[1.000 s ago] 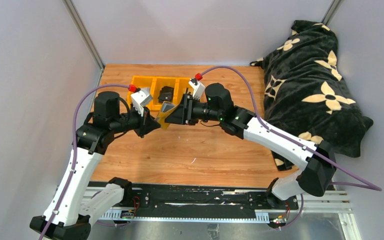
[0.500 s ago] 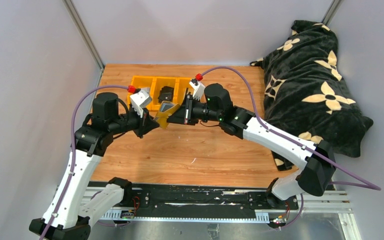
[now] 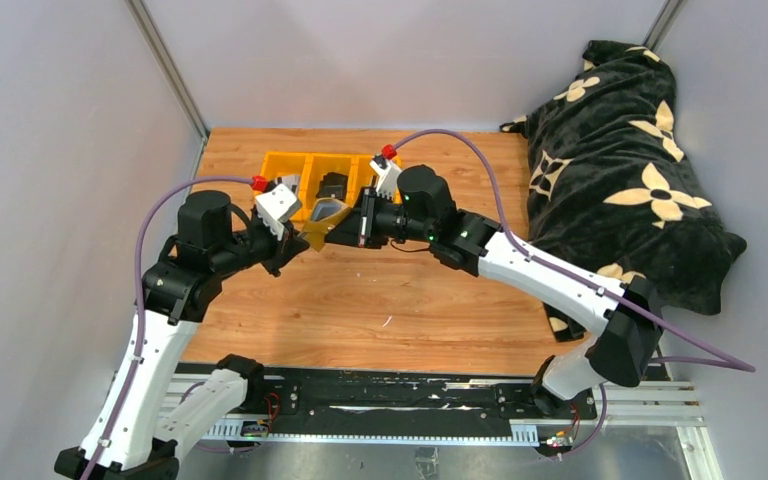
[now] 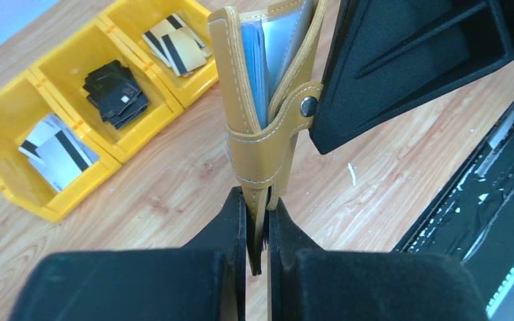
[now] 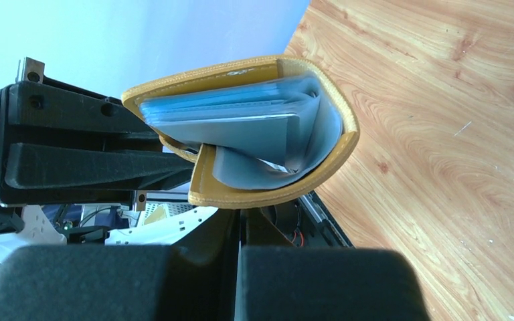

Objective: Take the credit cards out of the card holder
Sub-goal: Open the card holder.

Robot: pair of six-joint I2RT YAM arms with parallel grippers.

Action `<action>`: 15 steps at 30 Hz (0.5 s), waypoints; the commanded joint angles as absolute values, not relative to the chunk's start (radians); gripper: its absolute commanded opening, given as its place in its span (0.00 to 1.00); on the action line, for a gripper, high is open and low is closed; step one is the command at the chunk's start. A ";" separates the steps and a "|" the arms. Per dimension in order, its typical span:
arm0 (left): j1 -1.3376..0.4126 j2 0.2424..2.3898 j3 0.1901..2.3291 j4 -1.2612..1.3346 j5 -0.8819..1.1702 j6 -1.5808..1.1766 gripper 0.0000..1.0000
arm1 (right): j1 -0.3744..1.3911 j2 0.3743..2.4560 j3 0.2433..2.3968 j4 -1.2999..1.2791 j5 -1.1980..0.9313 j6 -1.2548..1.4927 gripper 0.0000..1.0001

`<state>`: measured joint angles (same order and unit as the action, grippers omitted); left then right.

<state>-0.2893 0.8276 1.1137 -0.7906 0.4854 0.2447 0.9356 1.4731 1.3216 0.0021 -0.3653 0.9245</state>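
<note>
My left end effector (image 4: 258, 214) at six o'clock clamped on the card holder (image 4: 262, 157) by its bottom end, holder upright, grey-blue sleeves showing, right end effector (image 4: 338, 114) beside its snap at two o'clock, yellow bins (image 4: 3, 170) with credit cards (image 4: 57, 150) at ten o'clock, wooden counter (image 4: 174, 194).

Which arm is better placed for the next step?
Probably right. The left end effector clamps the bottom of the mustard-yellow leather card holder, anchoring it; the right end effector is shut at the open cover edge, beside the grey-blue sleeves.

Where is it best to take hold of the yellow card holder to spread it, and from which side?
Pinch the card holder by its free cover edge, coming from the right: the left tool clamps the bottom end, and the covers gape.
</note>
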 commanded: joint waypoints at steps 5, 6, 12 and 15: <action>-0.311 0.833 1.053 -0.835 0.412 0.294 0.00 | 1.003 1.469 1.470 0.119 -0.407 0.945 0.00; -0.313 0.833 1.049 -0.836 0.409 0.296 0.00 | 1.006 1.470 1.476 0.119 -0.407 0.946 0.00; -0.314 0.827 1.064 -0.841 0.441 0.283 0.00 | 0.995 1.448 1.477 0.052 -0.397 0.892 0.07; -0.314 0.826 1.090 -0.879 0.508 0.273 0.00 | 0.974 1.411 1.456 0.011 -0.416 0.832 0.50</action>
